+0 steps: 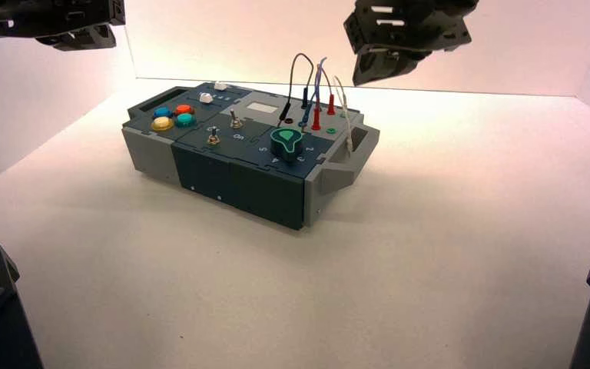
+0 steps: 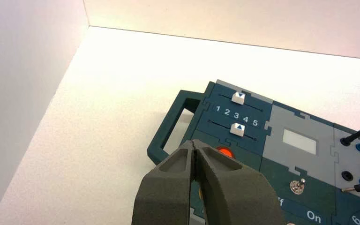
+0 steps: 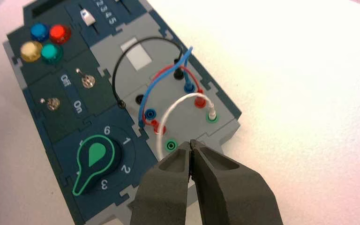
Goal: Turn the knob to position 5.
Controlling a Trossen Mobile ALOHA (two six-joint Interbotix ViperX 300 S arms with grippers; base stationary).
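Observation:
The green teardrop knob (image 1: pixel 286 141) sits on the box's (image 1: pixel 223 173) near right panel. In the right wrist view the knob (image 3: pixel 93 161) has its narrow tip turned past the digit 3 (image 3: pixel 104 184), away from 6, 1 and 2. The digit 5 does not show plainly; the knob's body covers that side of the dial. My right gripper (image 3: pixel 190 142) is shut and empty, raised above the box's right end (image 1: pixel 388 69), near a green socket (image 3: pixel 170 145). My left gripper (image 2: pixel 194 143) is shut and empty, held high over the box's left end (image 1: pixel 77 34).
Four round buttons (image 1: pixel 173 117) and two white sliders (image 2: pixel 238 113) lie at the box's left end. Two metal toggles (image 3: pixel 88 82) stand beside the knob. Looped wires (image 1: pixel 315 88) rise from sockets behind it. Handles jut from both ends (image 2: pixel 168 126). White walls enclose the table.

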